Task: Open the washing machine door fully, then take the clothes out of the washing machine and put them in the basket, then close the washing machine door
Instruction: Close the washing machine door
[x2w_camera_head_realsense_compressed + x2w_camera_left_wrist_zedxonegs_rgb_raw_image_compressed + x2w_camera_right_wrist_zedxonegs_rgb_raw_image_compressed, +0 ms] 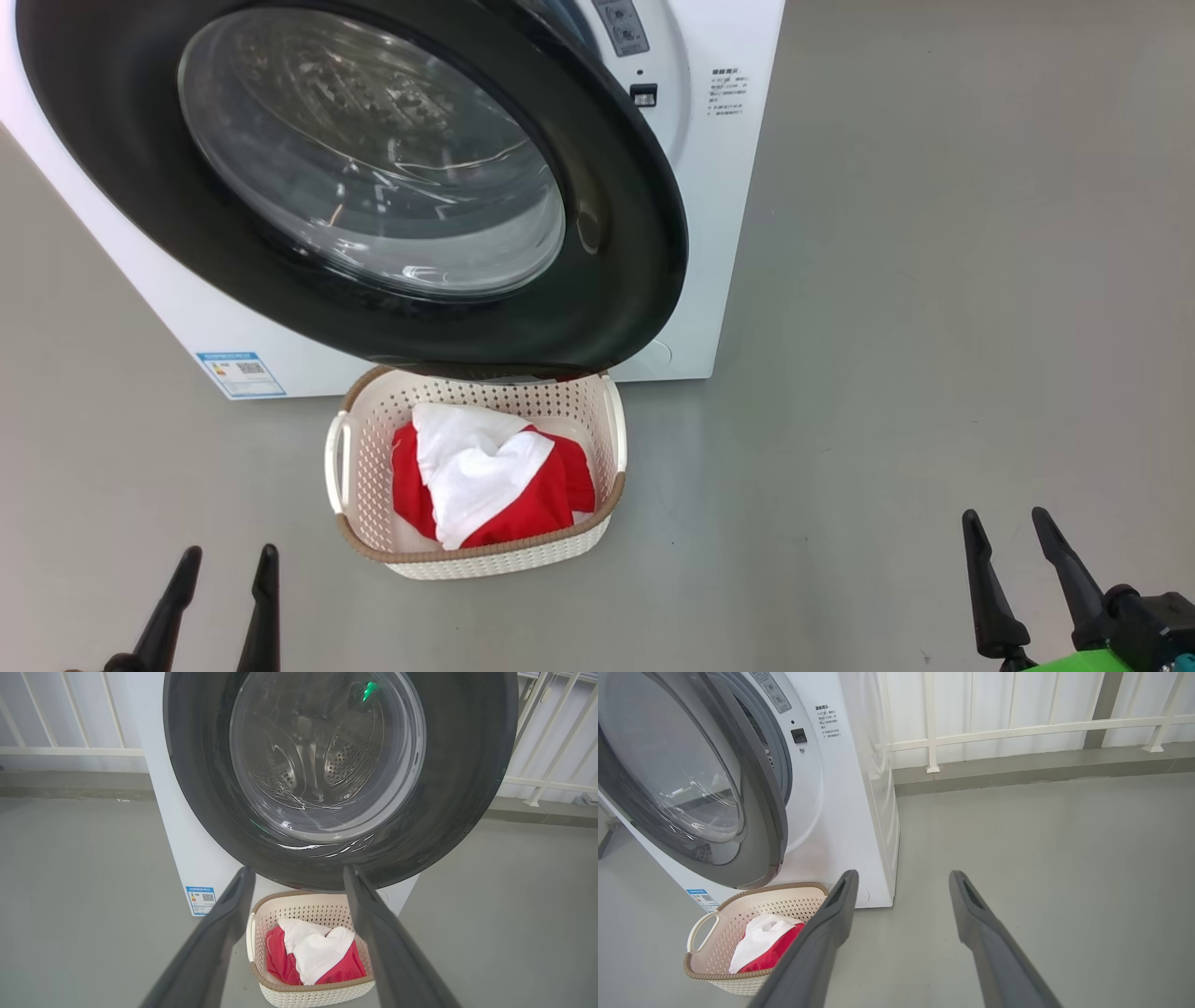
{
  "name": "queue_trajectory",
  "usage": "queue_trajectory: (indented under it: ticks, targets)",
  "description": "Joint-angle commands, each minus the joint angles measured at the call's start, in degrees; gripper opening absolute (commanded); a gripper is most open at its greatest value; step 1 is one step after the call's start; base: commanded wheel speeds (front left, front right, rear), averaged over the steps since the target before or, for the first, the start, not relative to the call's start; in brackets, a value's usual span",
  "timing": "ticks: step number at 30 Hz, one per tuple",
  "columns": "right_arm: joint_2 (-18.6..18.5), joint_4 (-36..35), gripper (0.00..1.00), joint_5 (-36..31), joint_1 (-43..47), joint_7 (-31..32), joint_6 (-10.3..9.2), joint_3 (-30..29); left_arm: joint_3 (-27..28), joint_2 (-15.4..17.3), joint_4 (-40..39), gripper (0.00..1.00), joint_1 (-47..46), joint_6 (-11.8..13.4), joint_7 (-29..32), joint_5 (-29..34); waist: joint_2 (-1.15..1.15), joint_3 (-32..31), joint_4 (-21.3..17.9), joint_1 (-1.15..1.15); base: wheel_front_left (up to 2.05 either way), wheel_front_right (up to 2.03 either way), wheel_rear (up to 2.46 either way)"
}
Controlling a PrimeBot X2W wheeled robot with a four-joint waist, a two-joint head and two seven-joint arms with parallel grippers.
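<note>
Clothes point(485, 476): red and white, heaped in the basket point(359, 467) on the floor just before the washer point(719, 233), beneath the door point(635, 280); unloading judged done. Door: standing ajar, with a gap at its latch edge in the right wrist view; closing judged left to do. Left gripper point(231, 555) and right gripper point(1005, 515): both spread wide, empty, low and apart from the door.

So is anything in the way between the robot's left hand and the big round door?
Nothing visible. The open left gripper points straight at the washing machine door, with only air between. The basket of clothes sits lower, on the floor.
</note>
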Motion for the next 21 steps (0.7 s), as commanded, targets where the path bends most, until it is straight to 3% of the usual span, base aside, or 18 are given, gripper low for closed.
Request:
queue_trajectory:
  ticks: [1,9,10,11,12,13,21]
  targets:
    - [-0.83,-1.28,1.0,-0.29,-0.55,-0.36,0.36,1.13,2.13,0.6,-1.57,1.0,-0.89,-0.31,-0.52,0.67,0.0,0.01,0.0,0.0,0.0,0.0,0.0]
    - [-0.83,-1.32,1.0,-0.25,-0.66,-0.36,0.36,1.61,1.54,0.51,-1.71,1.0,-0.86,-0.31,-0.52,1.31,0.0,-0.23,0.07,0.0,0.0,0.0,0.0]
    - [-0.83,-1.43,0.93,-0.01,-0.68,-0.36,0.36,1.83,1.39,0.39,-1.72,1.0,-0.86,-0.31,-0.52,1.38,0.0,-0.29,0.2,0.0,0.0,0.0,0.0]
    - [-0.83,-1.58,0.46,0.33,-0.72,-0.36,0.36,2.18,1.21,0.23,-1.72,1.0,-0.86,-0.31,-0.52,1.41,0.0,-0.35,0.38,0.0,0.0,0.0,0.0]
    - [-0.83,-1.76,0.14,0.67,-0.73,-0.36,0.36,2.53,0.94,0.02,-1.7,1.0,-0.91,-0.31,-0.52,1.39,0.0,-0.42,0.71,0.0,0.0,0.0,0.0]
    - [-0.83,-1.75,0.0,0.88,-0.71,-0.36,0.36,2.75,0.67,-0.2,-1.67,1.0,-0.94,-0.31,-0.52,1.37,0.0,-0.48,1.08,0.0,0.0,0.0,0.0]
    - [-0.83,-0.49,0.0,2.34,-5.24,-0.36,0.36,6.5,-1.43,-2.19,-1.17,1.0,-1.75,-0.31,-0.52,0.89,0.0,0.16,4.54,0.0,0.0,0.0,0.0]
